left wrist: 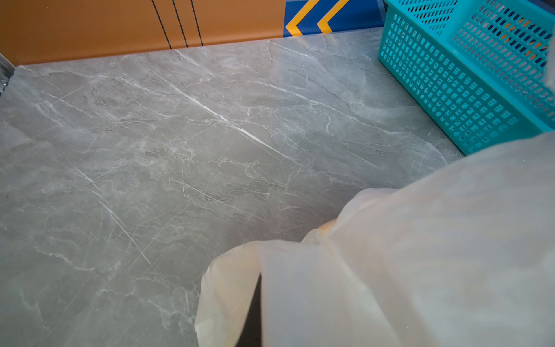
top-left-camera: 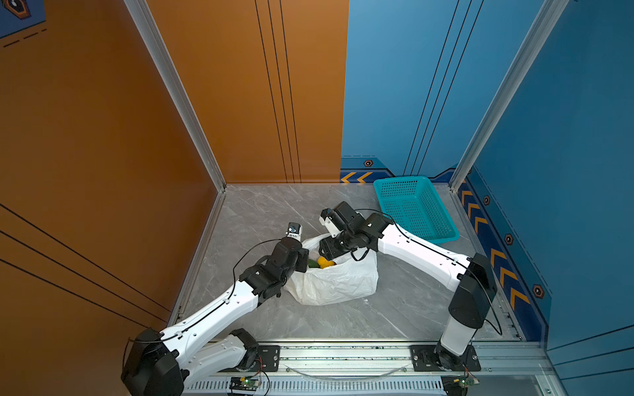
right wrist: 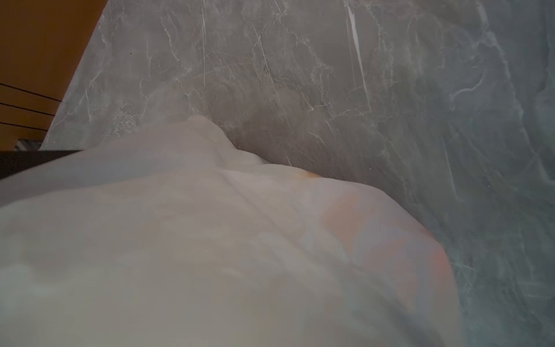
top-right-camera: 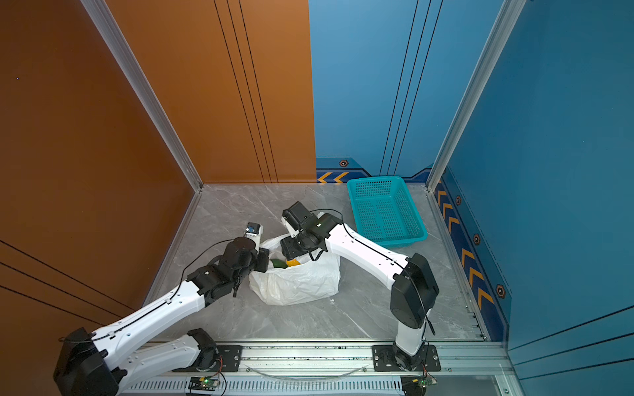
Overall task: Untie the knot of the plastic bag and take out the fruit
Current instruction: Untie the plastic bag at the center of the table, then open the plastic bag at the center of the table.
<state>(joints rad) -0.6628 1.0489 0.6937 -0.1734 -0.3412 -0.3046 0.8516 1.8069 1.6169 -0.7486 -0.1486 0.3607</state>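
Observation:
The white plastic bag (top-left-camera: 338, 281) sits mid-table with its mouth gaping upward. No knot shows. Inside the mouth lie a yellow fruit (top-left-camera: 325, 262) and a dark green fruit (top-left-camera: 313, 264); the rest is hidden by film. My left gripper (top-left-camera: 303, 262) is shut on the bag's left rim, and in the left wrist view the film (left wrist: 420, 255) drapes over a dark finger (left wrist: 255, 315). My right gripper (top-left-camera: 326, 250) is at the far rim of the mouth. The bag (right wrist: 210, 240) fills the lower left of the right wrist view, hiding the jaws; an orange tint (right wrist: 345, 216) shows through.
A teal perforated basket (top-left-camera: 401, 180) stands at the back right corner with nothing in it, just behind the right arm. Orange and blue walls close the table on three sides. A metal rail (top-left-camera: 343, 356) runs along the front edge.

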